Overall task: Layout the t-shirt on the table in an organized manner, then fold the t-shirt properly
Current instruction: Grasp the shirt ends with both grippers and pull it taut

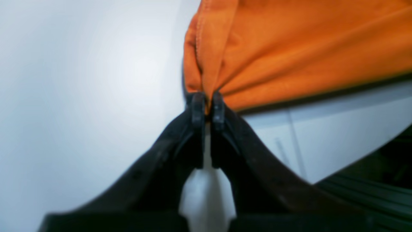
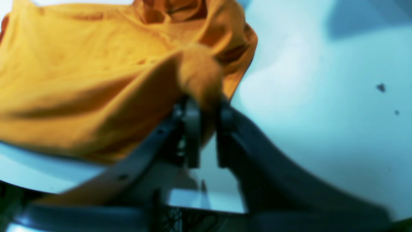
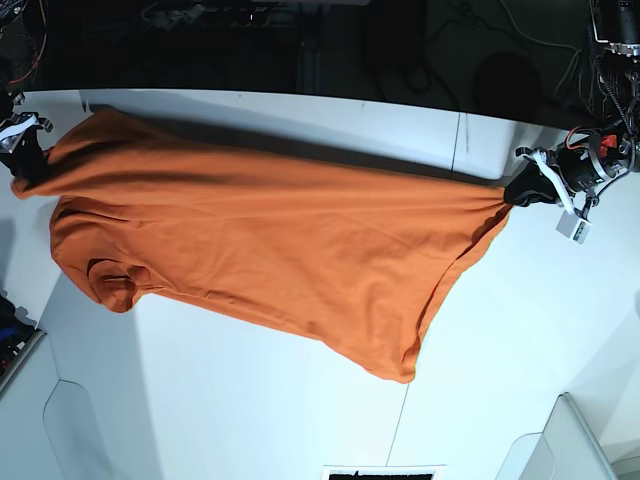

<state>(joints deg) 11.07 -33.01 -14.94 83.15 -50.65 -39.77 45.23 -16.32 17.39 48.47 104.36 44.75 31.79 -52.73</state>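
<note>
The orange t-shirt (image 3: 270, 240) is stretched across the white table (image 3: 250, 420) between my two grippers, lifted along its far edge and sagging toward the front. My left gripper (image 3: 512, 192), at the right of the base view, is shut on a bunched corner of the t-shirt (image 1: 289, 48); the left wrist view shows the left gripper (image 1: 208, 103) with cloth pinched between its jaws. My right gripper (image 3: 30, 160), at the left edge, is shut on the other corner. The right wrist view shows the right gripper (image 2: 206, 109) with the t-shirt (image 2: 80, 80) caught in it. No neck tag shows.
A thin dark seam (image 3: 458, 140) crosses the table at the right. A sleeve (image 3: 108, 280) bunches at the left. A white plate (image 3: 560, 440) lies at the front right corner. Dark cables and equipment (image 3: 300, 40) lie beyond the far edge.
</note>
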